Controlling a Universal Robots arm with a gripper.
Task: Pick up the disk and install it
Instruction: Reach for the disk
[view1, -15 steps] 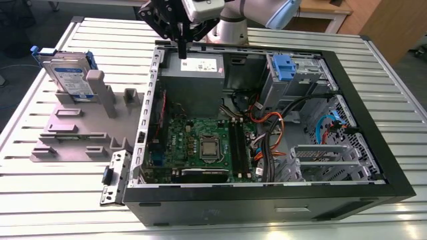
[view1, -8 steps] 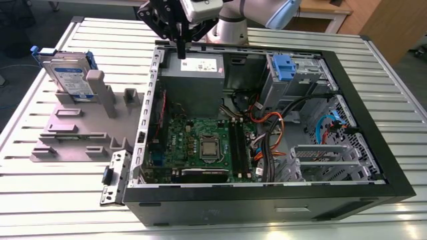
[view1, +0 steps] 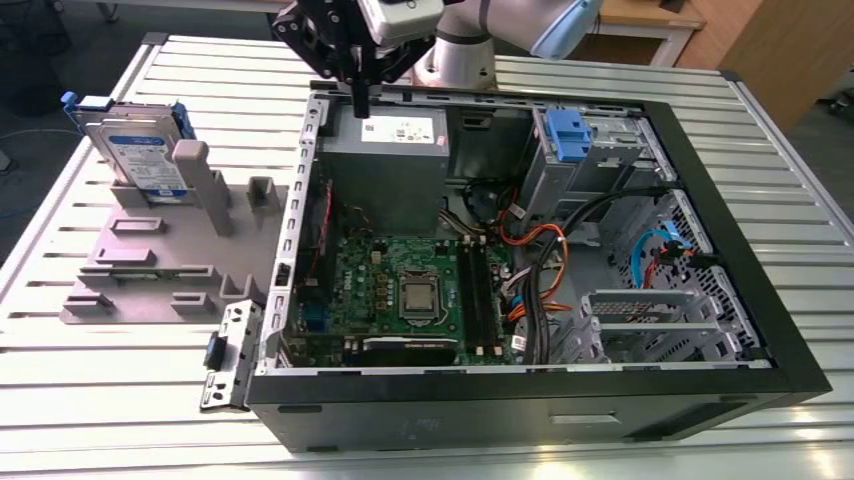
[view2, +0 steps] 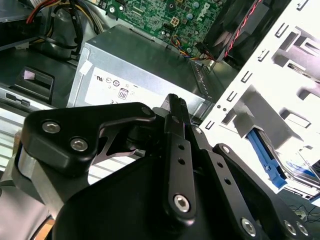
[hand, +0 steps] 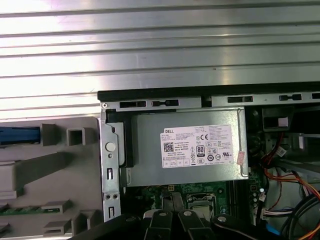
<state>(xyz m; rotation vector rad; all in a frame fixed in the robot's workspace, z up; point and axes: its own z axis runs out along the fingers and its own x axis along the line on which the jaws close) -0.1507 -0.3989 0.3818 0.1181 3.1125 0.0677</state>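
- Though parked right over the power supply (view1: 400, 128) at the rim of the PC case (view1: 754, 230), nowhere near the target: gripper (view1: 360, 105) pinched narrow, fingers together, carrying nothing.
- As for the disk (view1: 138, 150): standing on edge in the grey slotted holder (view1: 147, 275), out on the slatted table (view1: 80, 400) toward the exterior view's left, well apart from the gripper. Blue carrier handle up top, label facing out.
- Step in hand, best guess: the reach for the pickup. Nothing grabbed, nothing installed.
- To do it well: open up wide before getting anywhere close, line up square with the blue frame, come in from above, and grab by the carrier edges rather than the label face. Bare metal probably slippery, so plastic preferred.
- Edges to mind: the case's sheet-metal wall just beside the fingers, full of tabs and slots. Also the grey post (view1: 194, 172), touching or just beside the disk, can't tell which. Other holder uprights close by too.
- Open room: lots above the holder and the table, with an easy lane sideways over the case rim.
- Inside the case, tight: cable bundle (view1: 534, 240), motherboard (view1: 400, 290), and a drive cage (view1: 625, 150) with a blue plastic piece (view1: 567, 135) sitting in it.
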